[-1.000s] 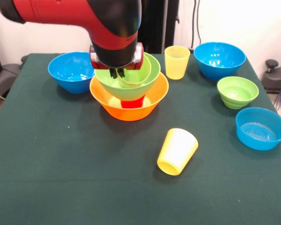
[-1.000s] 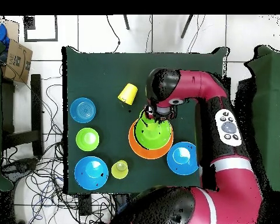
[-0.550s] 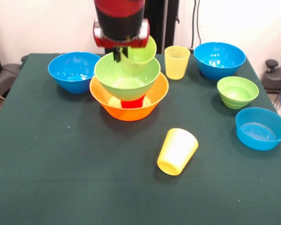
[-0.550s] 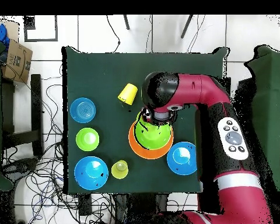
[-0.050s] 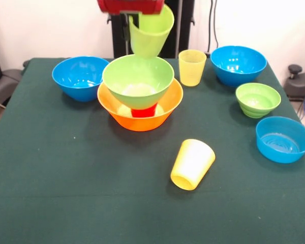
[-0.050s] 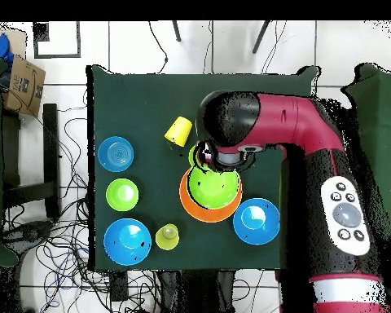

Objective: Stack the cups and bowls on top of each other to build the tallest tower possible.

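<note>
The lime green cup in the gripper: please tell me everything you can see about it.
The lime green cup is a smooth, glossy plastic tumbler without a handle, tapering to a narrower base. It hangs in the air, mouth up and slightly tilted, held at its rim by the gripper, whose dark finger runs down its left side. It is directly above the large lime green bowl and touches nothing else. In the overhead view the arm mostly hides it.

Cup (image 5: 150, 33) hangs above nested bowls (image 5: 138, 81), upright cup (image 5: 192, 67) at their two o'clock, tipped cup (image 5: 192, 163) at five, three bowls (image 5: 257, 99) off at three
</note>
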`<state>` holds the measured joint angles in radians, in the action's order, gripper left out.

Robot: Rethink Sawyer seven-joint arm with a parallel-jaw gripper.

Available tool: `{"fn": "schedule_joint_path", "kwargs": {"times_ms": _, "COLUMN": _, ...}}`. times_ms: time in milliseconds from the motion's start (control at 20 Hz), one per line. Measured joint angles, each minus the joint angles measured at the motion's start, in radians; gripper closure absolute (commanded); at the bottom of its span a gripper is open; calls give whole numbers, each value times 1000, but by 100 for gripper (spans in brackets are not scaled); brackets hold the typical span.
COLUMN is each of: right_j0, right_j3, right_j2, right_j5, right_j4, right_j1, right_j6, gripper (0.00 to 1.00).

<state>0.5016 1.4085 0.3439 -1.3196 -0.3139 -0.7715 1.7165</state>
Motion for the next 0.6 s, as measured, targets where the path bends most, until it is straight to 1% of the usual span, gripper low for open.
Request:
{"fn": "schedule_joint_path", "kwargs": {"times_ms": 300, "right_j0": 20, "right_j3": 46, "right_j2": 7, "right_j5": 13, "right_j4": 35, "right_j1": -75, "right_j6": 0, "gripper": 100}}
{"fn": "schedule_joint_path", "kwargs": {"times_ms": 600, "right_j0": 52, "right_j3": 138, "right_j2": 19, "right_j5": 109, "right_j4": 37, "right_j1": -124, "right_j6": 0, "gripper": 100}}
